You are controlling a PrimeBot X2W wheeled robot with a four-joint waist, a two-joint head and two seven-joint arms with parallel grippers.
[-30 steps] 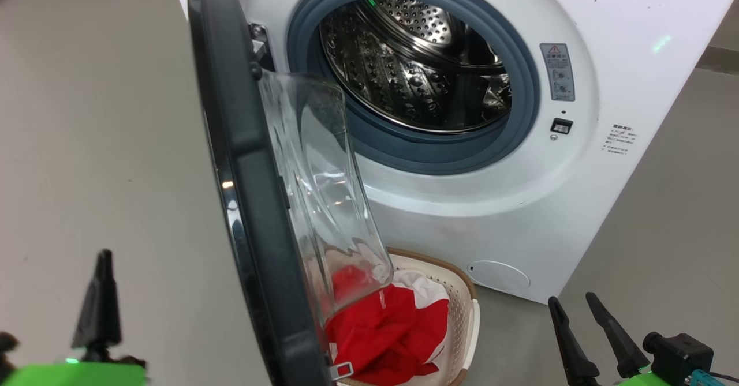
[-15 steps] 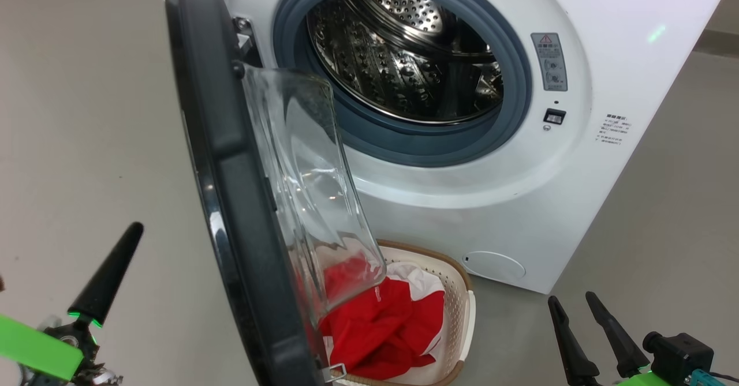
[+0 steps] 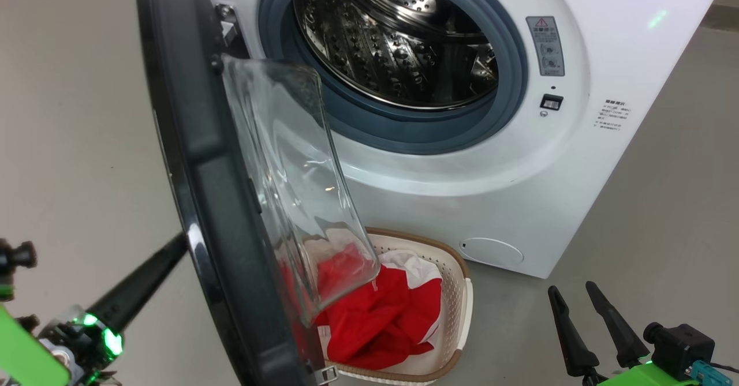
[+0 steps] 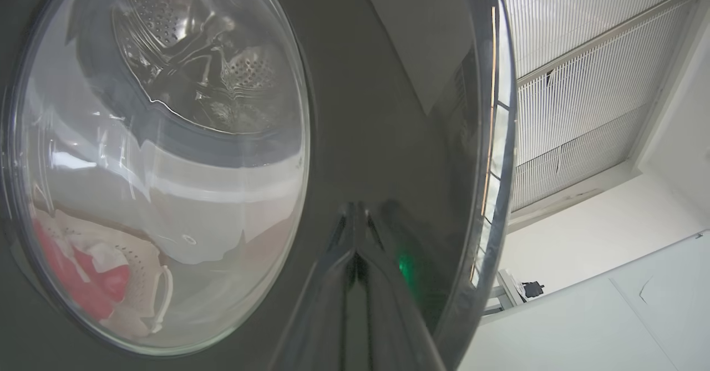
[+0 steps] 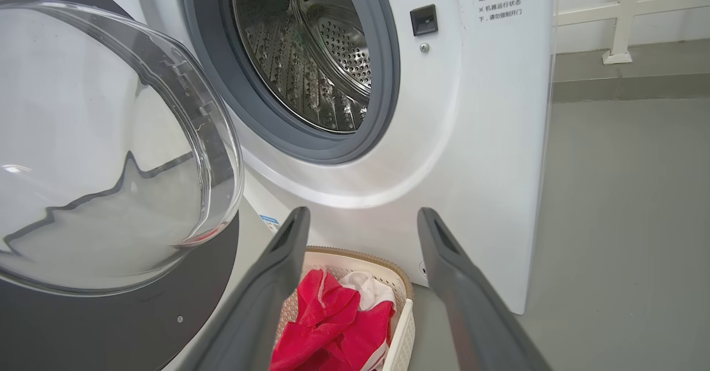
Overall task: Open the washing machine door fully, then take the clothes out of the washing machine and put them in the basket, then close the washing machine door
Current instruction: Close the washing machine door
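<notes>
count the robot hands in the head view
2: the left hand at lower left, shut, tip at the washing machine door; the right hand at lower right, open.

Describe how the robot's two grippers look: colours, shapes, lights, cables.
The left gripper has long, tapering black fingers on a bright green body with a glowing green light. The right gripper has two pointed dark fingers on a green base, with a black block, a teal connector and a thin dark cable.
</notes>
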